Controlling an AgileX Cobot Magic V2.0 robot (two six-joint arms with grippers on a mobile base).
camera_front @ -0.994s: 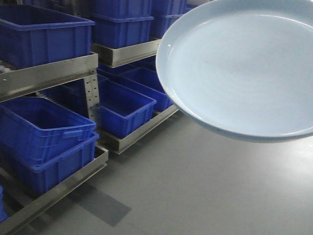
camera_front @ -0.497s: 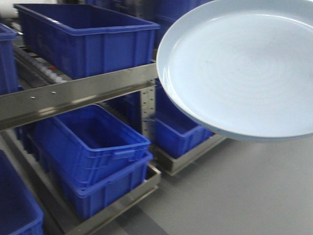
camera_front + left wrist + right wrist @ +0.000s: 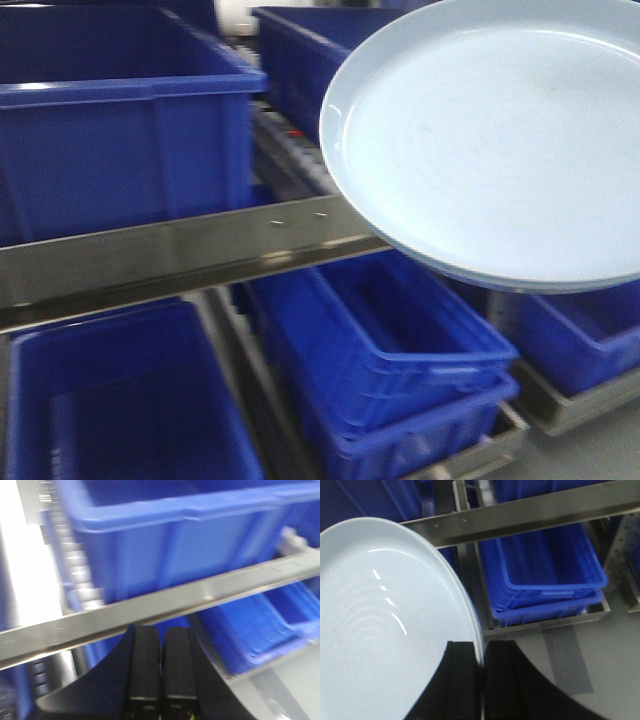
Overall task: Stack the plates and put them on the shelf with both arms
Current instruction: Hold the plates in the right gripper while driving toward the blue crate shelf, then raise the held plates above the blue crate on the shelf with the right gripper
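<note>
The pale bluish-white plates (image 3: pixel 490 140) are held up in the air at the upper right of the front view, tilted, in front of the shelf. Two rims show along the lower edge, one under the other. In the right wrist view my right gripper (image 3: pixel 481 652) is shut on the rim of the plates (image 3: pixel 380 630), one finger over the top face and one beneath. My left gripper (image 3: pixel 161 632) is shut and empty, pointing at the steel shelf rail (image 3: pixel 150 607). Neither gripper shows in the front view.
A steel shelf rail (image 3: pixel 180 255) crosses the front view. Blue plastic bins stand on the upper level (image 3: pixel 110 130) and stacked on the lower level (image 3: pixel 390 340). The right wrist view shows the rail (image 3: pixel 530 515), stacked bins (image 3: pixel 545 565) and grey floor (image 3: pixel 600 655).
The shelf and bins have slid to the right and grown larger in the front view, so the view has come closer. The plates stay at the same spot in the view.
</note>
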